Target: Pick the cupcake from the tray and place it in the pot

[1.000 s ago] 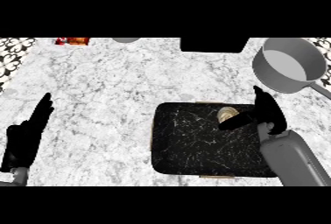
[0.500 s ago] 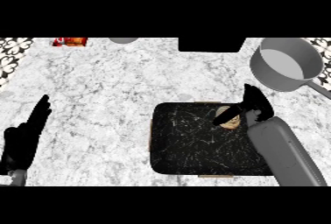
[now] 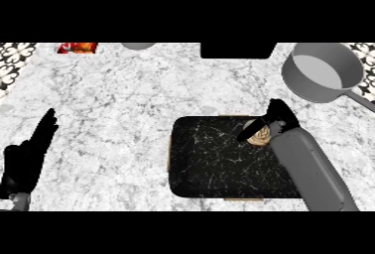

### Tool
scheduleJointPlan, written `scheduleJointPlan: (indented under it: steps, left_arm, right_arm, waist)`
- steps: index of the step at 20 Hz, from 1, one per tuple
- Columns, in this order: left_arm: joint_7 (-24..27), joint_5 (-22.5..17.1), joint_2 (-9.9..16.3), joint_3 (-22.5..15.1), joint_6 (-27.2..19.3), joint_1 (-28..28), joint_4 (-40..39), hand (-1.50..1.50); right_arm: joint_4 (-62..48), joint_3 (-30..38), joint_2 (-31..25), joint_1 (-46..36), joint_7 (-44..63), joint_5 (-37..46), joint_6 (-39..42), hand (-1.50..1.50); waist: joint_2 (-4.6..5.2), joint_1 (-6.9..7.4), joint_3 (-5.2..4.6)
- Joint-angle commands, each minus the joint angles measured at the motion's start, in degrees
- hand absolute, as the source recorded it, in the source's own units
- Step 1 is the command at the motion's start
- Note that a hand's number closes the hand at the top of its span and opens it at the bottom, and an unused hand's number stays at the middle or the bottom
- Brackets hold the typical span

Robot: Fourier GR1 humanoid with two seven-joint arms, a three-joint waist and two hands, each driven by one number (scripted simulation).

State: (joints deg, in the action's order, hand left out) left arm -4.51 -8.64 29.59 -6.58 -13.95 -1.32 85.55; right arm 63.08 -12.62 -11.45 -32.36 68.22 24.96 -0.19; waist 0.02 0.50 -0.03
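Note:
The cupcake (image 3: 259, 139), pale brown, sits in the far right corner of the black speckled tray (image 3: 212, 163). My right hand (image 3: 281, 119) lies over it. The straight fingers point away past the tray's far edge and the thumb (image 3: 247, 132) reaches down along the cupcake's left side, so the hand is open and hides part of the cupcake. The grey pot (image 3: 321, 70) stands at the far right, its handle running toward the right edge. My left hand (image 3: 28, 159) rests open at the lower left, fingers up.
A red-and-orange object (image 3: 78, 47) and a grey round object (image 3: 138, 45) lie at the counter's far edge. A dark rectangular block (image 3: 238, 50) sits at the far middle. Patterned tiles (image 3: 15, 59) border the counter's left side.
My right hand has swung left from the tray's right side onto the cupcake and settled over it. The left hand stayed still.

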Motion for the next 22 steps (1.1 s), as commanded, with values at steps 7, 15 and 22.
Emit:
scheduleJointPlan:
  steps: [7, 15, 22]
  left_arm:
    - [-2.58, 3.16, -1.15, 0.77, -1.01, -1.08, 4.18, 0.00]
    - [-2.84, 4.94, -3.51, 2.32, 0.87, -0.54, 3.18, 0.00]
    - [-3.16, 3.75, -3.17, 6.54, 4.62, 1.94, 0.26, 0.00]
  right_arm:
    - [-6.59, 2.50, 3.91, -1.91, 7.34, 3.38, -0.29, -1.50]
    - [-7.80, 2.54, 3.55, 0.54, -0.88, 6.11, 2.59, 1.50]
    - [-8.30, 4.65, 3.55, 1.67, -4.05, 7.70, 2.96, 1.50]
  waist:
    - [-0.03, -0.06, 0.03]
    - [-0.05, -0.28, 0.04]
    - [-0.05, -0.44, 0.03]
